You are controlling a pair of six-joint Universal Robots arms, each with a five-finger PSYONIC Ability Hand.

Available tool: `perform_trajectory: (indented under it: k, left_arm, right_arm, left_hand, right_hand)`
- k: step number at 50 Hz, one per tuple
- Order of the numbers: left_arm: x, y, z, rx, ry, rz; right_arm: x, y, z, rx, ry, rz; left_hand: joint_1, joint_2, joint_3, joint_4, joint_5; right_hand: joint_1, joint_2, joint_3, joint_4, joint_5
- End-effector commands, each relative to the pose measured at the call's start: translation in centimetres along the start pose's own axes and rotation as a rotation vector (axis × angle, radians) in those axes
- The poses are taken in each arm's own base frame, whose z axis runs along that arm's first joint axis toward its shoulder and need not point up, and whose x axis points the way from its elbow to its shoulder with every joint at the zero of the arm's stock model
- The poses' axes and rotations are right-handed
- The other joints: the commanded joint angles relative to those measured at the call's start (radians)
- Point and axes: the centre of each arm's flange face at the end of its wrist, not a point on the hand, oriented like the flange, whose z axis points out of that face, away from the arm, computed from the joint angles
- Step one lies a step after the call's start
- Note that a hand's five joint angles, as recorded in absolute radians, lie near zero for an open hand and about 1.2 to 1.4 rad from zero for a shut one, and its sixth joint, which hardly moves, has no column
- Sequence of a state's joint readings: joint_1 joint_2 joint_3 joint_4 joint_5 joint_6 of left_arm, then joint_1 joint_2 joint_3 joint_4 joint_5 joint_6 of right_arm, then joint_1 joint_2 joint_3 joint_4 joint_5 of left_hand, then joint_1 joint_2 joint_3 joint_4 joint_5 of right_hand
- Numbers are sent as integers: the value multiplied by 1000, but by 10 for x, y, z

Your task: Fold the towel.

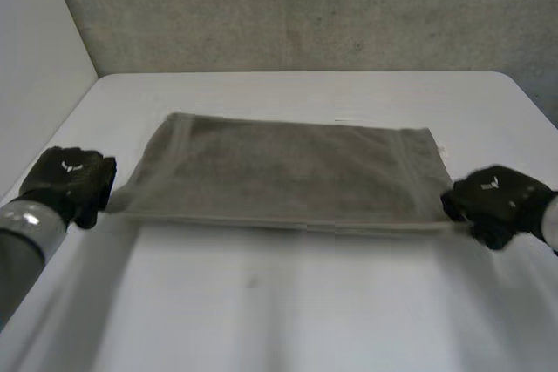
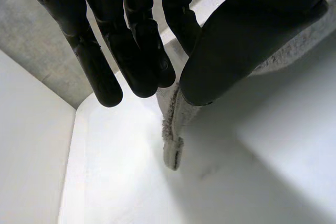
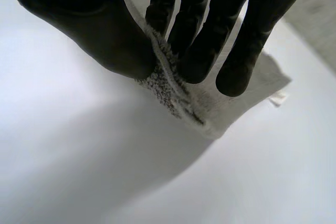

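Note:
A grey towel (image 1: 283, 176) is stretched across the middle of the white table (image 1: 288, 311), its near edge raised between the two hands. My left hand (image 1: 70, 182) pinches the towel's near left corner (image 2: 174, 129) between thumb and fingers. My right hand (image 1: 493, 202) pinches the near right corner (image 3: 173, 90) the same way, thumb against fingers. The far edge of the towel rests on the table. A small white tag (image 3: 277, 98) sticks out beyond the right side of the towel.
A grey wall (image 1: 305, 10) stands behind the table's far edge, and a pale wall (image 1: 35, 58) runs along the left. Bare tabletop lies in front of the towel and behind it.

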State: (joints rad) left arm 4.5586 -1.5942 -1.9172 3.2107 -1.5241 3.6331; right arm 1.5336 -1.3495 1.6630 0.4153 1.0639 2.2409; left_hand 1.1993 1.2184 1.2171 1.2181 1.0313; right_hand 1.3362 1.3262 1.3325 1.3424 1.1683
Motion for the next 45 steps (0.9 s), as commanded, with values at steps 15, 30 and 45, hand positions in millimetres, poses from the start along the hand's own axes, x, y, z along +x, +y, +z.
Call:
perform_trajectory:
  k: [15, 30, 45]
  left_arm:
    - [1, -8, -52, 48, 87, 68]
    - [22, -3, 64, 64, 149, 74]
    - [30, -1, 172, 88, 19, 81]
  right_arm:
    - [40, -14, -66, 105, 10, 12]
    - [44, -3, 43, 32, 10, -6]
    - [70, -20, 131, 108, 234, -10]
  left_hand:
    - [197, 178, 179, 178, 190]
    - [197, 178, 179, 178, 190]
    - [197, 178, 179, 178, 190]
  right_hand:
    - [60, 70, 64, 54, 53]
    - [60, 70, 64, 54, 53]
    - [60, 70, 64, 54, 53]
